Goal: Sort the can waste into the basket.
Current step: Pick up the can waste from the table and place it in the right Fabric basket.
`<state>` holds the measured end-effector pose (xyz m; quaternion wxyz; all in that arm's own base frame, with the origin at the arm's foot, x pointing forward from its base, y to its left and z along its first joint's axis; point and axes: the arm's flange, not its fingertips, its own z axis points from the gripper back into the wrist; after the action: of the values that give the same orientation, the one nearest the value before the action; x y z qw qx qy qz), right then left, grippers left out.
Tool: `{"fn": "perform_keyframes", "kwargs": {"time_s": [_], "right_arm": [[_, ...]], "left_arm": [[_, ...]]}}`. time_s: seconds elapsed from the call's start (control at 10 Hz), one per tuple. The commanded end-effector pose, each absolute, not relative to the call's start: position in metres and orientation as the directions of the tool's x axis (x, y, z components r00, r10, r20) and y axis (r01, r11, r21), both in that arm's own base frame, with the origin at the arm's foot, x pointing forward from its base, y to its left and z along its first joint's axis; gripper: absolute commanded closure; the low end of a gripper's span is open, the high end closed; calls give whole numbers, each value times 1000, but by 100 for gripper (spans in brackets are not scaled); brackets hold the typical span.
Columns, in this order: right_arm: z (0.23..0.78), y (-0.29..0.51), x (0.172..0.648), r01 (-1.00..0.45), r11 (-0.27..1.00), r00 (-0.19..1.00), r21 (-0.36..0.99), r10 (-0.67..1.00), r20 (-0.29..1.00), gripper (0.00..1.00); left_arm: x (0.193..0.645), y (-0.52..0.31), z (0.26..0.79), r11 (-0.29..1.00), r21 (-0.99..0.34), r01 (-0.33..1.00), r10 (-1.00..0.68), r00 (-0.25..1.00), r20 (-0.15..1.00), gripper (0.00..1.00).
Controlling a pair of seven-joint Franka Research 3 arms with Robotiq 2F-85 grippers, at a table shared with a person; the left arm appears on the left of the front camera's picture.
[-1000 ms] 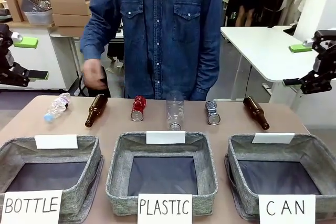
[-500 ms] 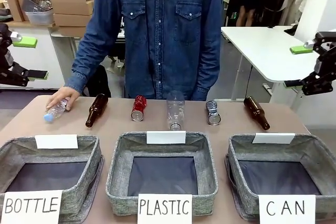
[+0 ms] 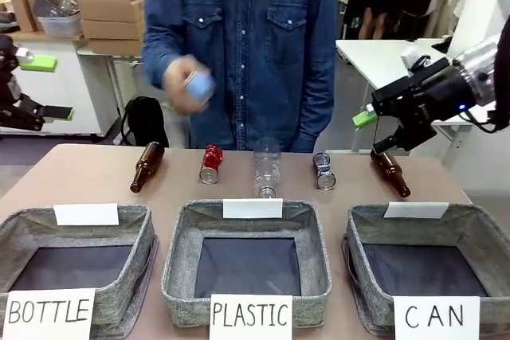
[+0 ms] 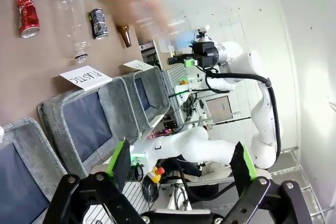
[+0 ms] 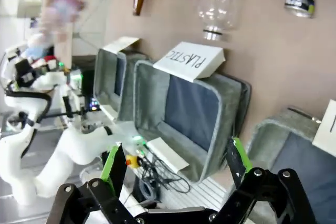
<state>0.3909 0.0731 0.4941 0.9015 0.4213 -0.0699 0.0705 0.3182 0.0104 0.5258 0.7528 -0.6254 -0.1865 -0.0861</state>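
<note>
Front view shows the right pincer [image 3: 371, 134] swung in from the picture's right edge, where it hung a second ago, and now standing over the far right part of the counter [image 3: 80, 185]. Its jaws are spread wide with nothing between them, and its lower finger is well above the right brown bottle [image 3: 390, 171], whose far end it only overlaps in the picture; they do not touch. The left pincer [image 3: 54, 87] stays where it was at the left edge, off the counter, equally wide open and empty. The person's hand [image 3: 182, 84], which rested on a small clear bottle [image 3: 199, 84] at the counter's left end half a second ago, now holds that bottle up at chest height, blurred. Four things lie unmoved in the row: the left brown bottle [image 3: 147, 166], the red can [image 3: 210, 164], a large clear bottle [image 3: 266, 168] and the silver-and-black can [image 3: 322, 171]. Both cans lie on the counter, well apart from each other and outside the grey basket [image 3: 360, 227] signed "CAN", which stands at the near right corner beside the baskets signed "PLASTIC" [image 3: 179, 232] and "BOTTLE" [image 3: 145, 232].
</note>
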Motion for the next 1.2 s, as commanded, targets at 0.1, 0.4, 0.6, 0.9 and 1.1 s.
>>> {"fn": "perform_keyframes", "kwargs": {"time_s": [0.1,0.4,0.6,0.9,1.1], "right_arm": [[508,1,375,-165,538,984,827,32,175,0],[513,-45,345,-85,552,943,830,-223,245,0],[517,-52,354,-104,533,969,840,-137,207,0],[473,22,425,-89,686,956,723,-145,255,0],[443,60,451,-139,713,951,687,-97,294,0]], "left_arm": [[320,11,528,181,-903,390,106,905,412,0],[320,11,528,181,-903,390,106,905,412,0],[320,11,528,181,-903,390,106,905,412,0],[320,11,528,181,-903,390,106,905,412,0],[320,11,528,181,-903,390,106,905,412,0]]}}
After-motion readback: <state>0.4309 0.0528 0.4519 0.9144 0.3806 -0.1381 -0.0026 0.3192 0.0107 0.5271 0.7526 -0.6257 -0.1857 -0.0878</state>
